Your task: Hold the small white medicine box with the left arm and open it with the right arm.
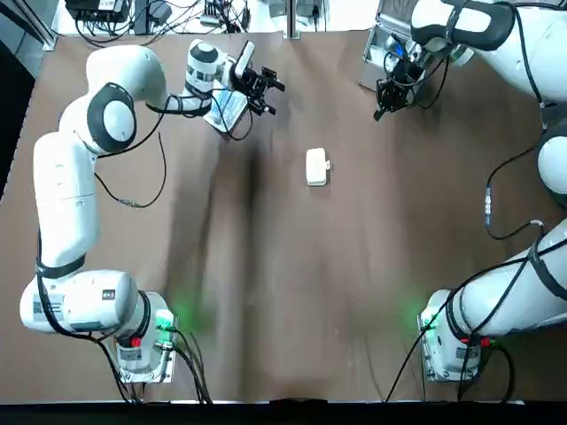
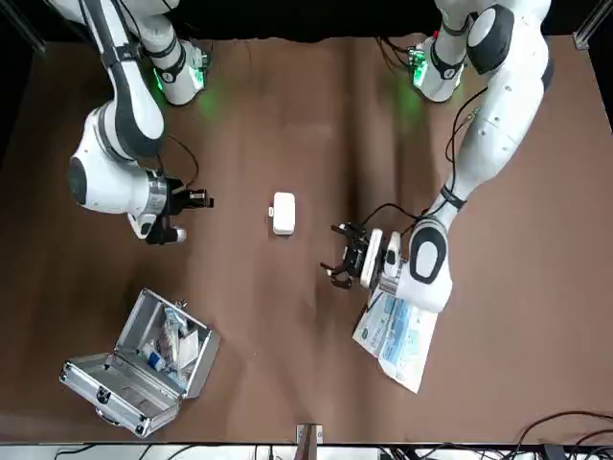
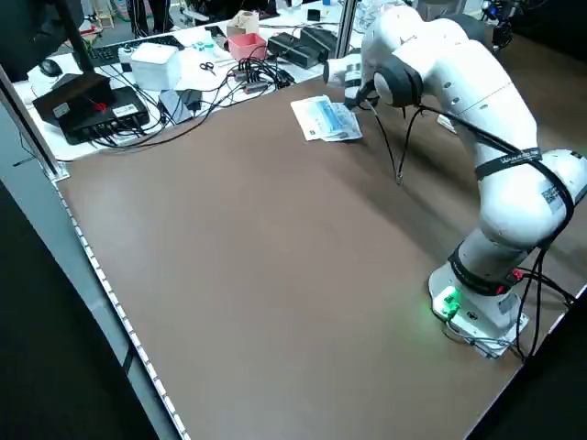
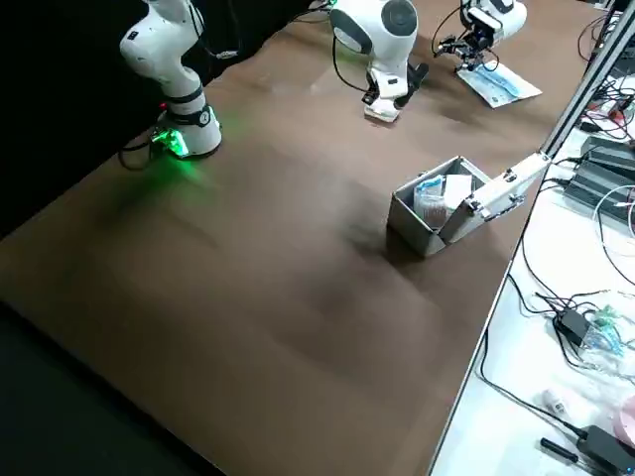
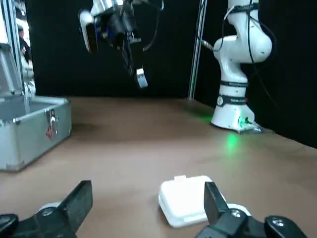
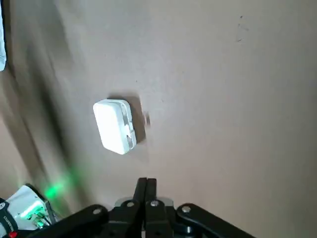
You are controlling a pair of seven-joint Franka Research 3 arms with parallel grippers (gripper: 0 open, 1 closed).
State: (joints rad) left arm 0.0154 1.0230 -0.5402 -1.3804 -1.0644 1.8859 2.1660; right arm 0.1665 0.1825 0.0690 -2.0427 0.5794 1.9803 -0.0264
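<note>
Brown table (image 1: 292, 292): box (image 1: 316, 166), case (image 2: 144, 362), packet (image 2: 397, 337)

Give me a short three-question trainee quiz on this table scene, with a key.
1. True or false: the left gripper grips the small white plastic medicine box.
2. The right gripper is: A open, B shut on nothing, C shut on the box.
3. Fill in: the silver metal case has its lid ____.
Key: 1 false; 2 B; 3 open.

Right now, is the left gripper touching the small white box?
Apart. The top view shows bare table between the open left gripper and the small white box.
</note>
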